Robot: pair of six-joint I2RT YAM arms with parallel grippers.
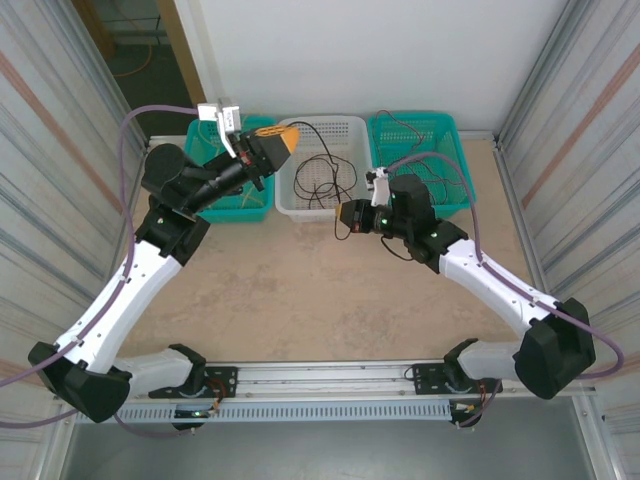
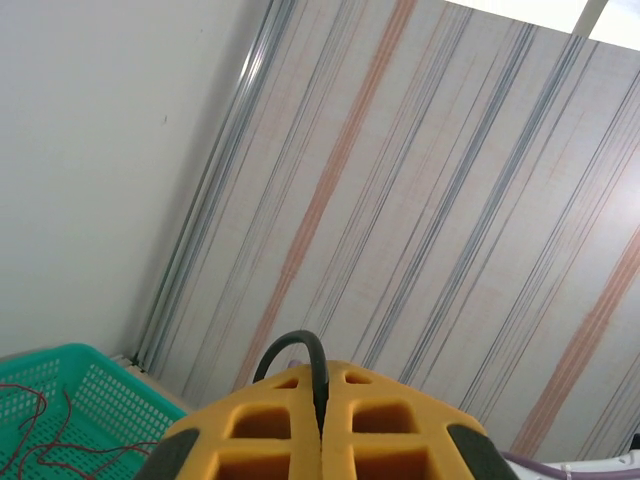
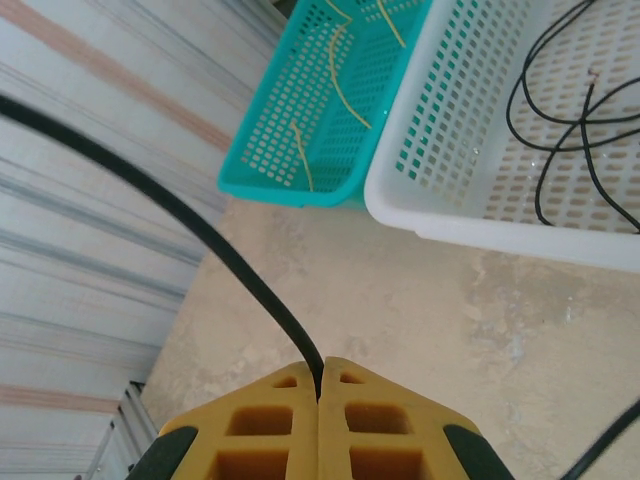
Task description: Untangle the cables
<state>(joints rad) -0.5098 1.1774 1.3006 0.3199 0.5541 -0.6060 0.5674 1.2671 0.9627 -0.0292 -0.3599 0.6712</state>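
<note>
From above, the wrist of the left arm point(image 1: 200, 185) covers most of the left teal basket point(image 1: 245, 205) and hides part of what lies inside. The wrist of the right arm point(image 1: 410, 210) hides the near-left corner of the right teal basket point(image 1: 455, 150). The right pincer point(image 1: 343, 216) is too dark and small to tell its fingers apart.

On the left wrist camera, the bottom edge cuts off the left pincer point(image 2: 322, 385). The black cable point(image 2: 285, 345) disappears between its pads, and the red cable point(image 2: 42, 405) runs off the lower-left corner.

On the right wrist camera, the black cable point(image 3: 200, 228) leaves at the left edge. The white basket point(image 3: 440, 150) is cut by the top and right edges, and the yellow cables point(image 3: 340, 70) by the top.
</note>
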